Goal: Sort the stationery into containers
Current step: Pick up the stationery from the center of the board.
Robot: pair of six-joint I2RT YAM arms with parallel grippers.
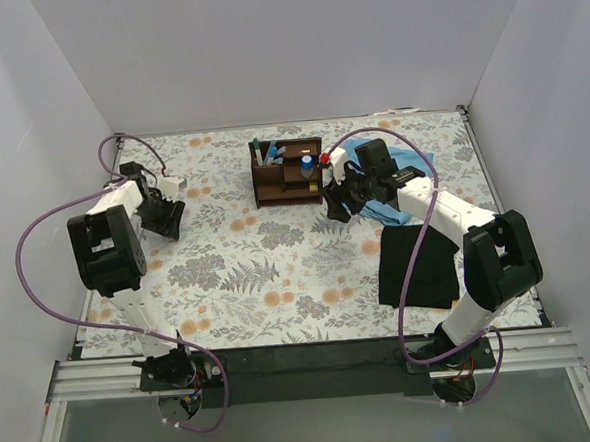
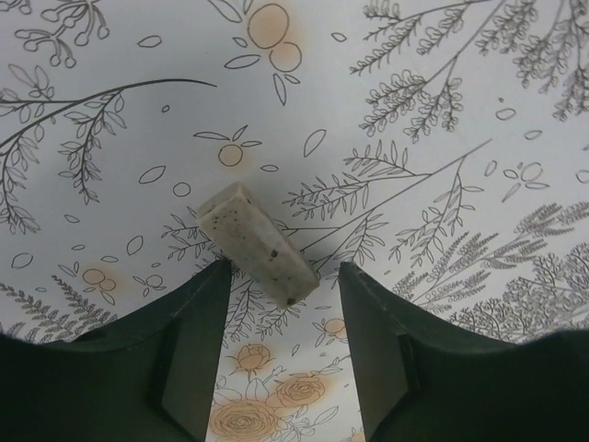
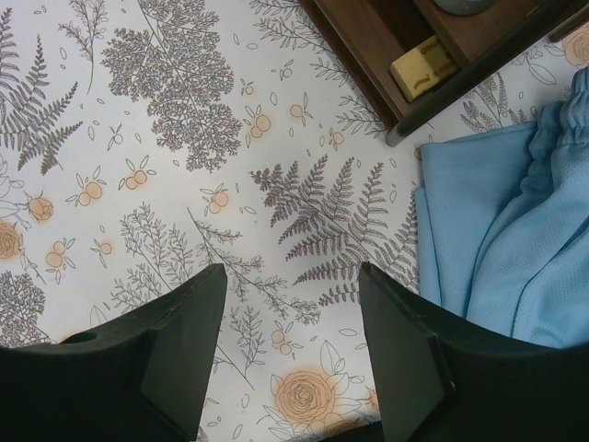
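A speckled tan block (image 2: 258, 241) lies on the floral tablecloth, its near end just between the tips of my open left gripper (image 2: 283, 267); the fingers (image 2: 198, 341) do not touch it. In the top view my left gripper (image 1: 165, 219) is at the table's left and hides the block. The dark brown organizer (image 1: 288, 186) stands at the back centre with pens (image 1: 261, 153) upright in its slots and a blue-and-white cylinder (image 1: 307, 165) on a shelf. My right gripper (image 1: 336, 203) is open and empty beside the organizer's right front corner (image 3: 386, 55). Another tan block (image 3: 423, 72) lies in a lower compartment.
A light blue cloth (image 1: 400, 174) lies right of the organizer, under the right arm, and shows in the right wrist view (image 3: 497, 239). A black cloth (image 1: 418, 264) lies at the right front. White walls enclose the table on three sides.
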